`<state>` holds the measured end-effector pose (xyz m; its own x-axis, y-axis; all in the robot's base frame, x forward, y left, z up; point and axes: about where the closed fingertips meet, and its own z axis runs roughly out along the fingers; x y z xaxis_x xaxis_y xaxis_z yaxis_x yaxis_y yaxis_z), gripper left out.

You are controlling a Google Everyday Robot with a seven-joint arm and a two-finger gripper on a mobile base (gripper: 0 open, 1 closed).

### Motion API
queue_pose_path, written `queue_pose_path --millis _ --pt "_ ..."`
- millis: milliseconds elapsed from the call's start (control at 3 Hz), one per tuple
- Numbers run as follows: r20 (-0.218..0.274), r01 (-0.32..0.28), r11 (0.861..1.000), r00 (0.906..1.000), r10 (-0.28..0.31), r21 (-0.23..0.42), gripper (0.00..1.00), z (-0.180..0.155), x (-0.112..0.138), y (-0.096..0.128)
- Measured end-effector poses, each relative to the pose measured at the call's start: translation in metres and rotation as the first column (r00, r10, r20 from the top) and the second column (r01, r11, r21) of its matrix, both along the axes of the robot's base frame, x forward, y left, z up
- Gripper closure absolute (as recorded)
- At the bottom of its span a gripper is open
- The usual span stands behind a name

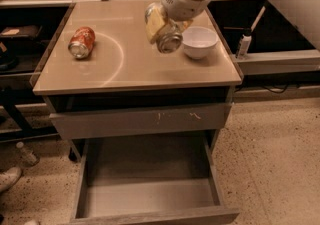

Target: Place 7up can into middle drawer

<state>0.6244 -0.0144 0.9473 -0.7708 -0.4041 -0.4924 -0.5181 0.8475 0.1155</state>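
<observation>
My gripper (161,30) hangs above the right half of the tabletop, shut on the 7up can (168,39), a small silvery, pale-greenish can held tilted with a shiny metal end facing the camera. The can is lifted off the table, just left of the white bowl (199,42). The middle drawer (150,196) stands pulled out at the bottom of the view, a wide grey box with a plain flat bottom and nothing in it. It lies below and in front of the can.
An orange-red can (82,41) lies on its side at the table's left. The drawer above (140,119), with pale scratch marks on its front, is closed. A shelf with a bottle (243,45) is at the right; a shoe (9,178) at lower left.
</observation>
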Motion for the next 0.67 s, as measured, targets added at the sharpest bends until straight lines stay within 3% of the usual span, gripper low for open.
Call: queue_pose_path --millis 333,667 --pt "-0.046 0.01 0.999 0.9989 -0.011 -0.038 1.0 -0.0233 -0.0184 -0.0084" --pt "-0.035 0.004 1.0 0.9994 -0.005 -0.031 1.0 -0.0186 -0.0128 -0.0052"
